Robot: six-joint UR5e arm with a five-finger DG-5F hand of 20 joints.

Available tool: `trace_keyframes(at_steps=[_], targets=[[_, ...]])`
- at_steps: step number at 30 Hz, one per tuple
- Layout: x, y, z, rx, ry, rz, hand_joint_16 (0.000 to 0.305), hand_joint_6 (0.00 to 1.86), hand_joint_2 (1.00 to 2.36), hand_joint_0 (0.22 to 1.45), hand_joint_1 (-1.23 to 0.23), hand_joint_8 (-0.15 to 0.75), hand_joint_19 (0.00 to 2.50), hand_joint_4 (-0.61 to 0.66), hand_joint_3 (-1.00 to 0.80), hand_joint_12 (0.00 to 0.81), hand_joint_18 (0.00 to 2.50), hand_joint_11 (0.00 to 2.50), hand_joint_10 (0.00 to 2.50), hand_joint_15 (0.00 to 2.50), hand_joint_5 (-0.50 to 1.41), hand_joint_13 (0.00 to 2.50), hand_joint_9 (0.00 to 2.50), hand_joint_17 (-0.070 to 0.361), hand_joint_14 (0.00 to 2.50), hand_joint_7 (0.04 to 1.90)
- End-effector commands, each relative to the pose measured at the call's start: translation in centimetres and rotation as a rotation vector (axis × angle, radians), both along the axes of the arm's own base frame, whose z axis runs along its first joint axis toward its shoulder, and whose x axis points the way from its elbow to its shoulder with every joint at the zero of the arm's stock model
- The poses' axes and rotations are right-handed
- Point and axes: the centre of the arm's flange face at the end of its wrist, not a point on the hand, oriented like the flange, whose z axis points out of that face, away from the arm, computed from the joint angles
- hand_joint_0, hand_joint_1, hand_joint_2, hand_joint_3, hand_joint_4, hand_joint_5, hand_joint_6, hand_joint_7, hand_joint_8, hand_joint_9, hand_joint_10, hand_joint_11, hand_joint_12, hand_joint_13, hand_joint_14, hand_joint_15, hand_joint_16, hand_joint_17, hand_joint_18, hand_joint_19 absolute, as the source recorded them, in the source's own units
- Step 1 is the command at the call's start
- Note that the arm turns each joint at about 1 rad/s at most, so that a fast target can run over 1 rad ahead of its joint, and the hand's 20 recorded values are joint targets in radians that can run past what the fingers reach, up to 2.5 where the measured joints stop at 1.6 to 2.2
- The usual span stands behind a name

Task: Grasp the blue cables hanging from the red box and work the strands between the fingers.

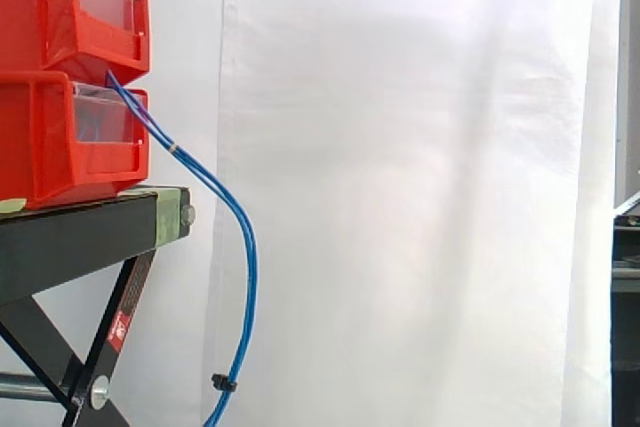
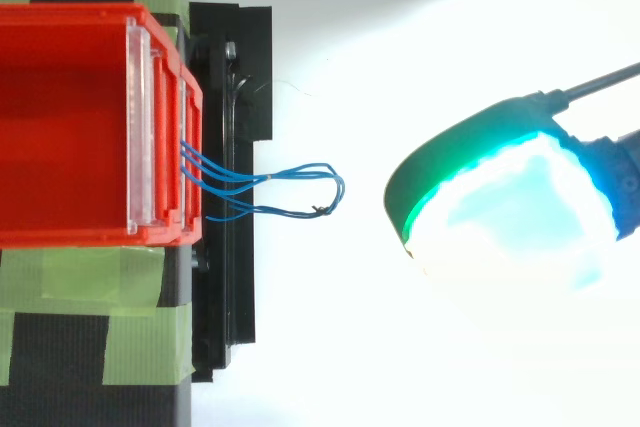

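blue cables [image 2: 290, 175] hang (untouched) apart from fingers [image 2: 510, 207].

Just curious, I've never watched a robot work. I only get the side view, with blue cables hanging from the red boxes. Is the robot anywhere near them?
Observer: Seen from above, the robot hand is out beyond the blue cables, on the side away from the red boxes, and it is not touching them.
Operator: Does it light up?
Observer: Yes, it glows green along one edge, then cyan and white.
Operator: The cables look like one bundle to me.
Observer: From above they fan out into separate strands at the boxes and close into a loop at the far end.
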Motion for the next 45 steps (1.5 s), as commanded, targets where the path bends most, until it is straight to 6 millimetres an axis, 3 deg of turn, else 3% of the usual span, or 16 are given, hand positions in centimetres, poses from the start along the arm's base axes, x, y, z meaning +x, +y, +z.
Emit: trace_keyframes(at_steps=[1,28,45], targets=[[-0.2,-0.1,-0.2,-0.005,0.016,-0.001,0.064,0.00,1.00,0.61,-0.32,0.236,0.10,0.11,-1.00,0.388,0.00,0.00,0.00,0.16,-0.50,0.00,0.00,0.144,0.00,0.61],[-1.0,-0.1,-1.1,-0.033,0.100,0.011,0.065,0.00,1.00,0.62,-0.34,0.248,0.09,0.13,-1.00,0.398,0.00,0.00,0.00,0.14,-0.48,0.00,0.00,0.146,0.00,0.61],[-3.4,-2.2,-11.5,-0.048,0.128,-0.092,0.064,0.00,1.00,0.62,-0.35,0.252,0.09,0.14,-1.00,0.396,0.00,0.00,0.00,0.15,-0.46,0.00,0.00,0.145,0.00,0.63]])
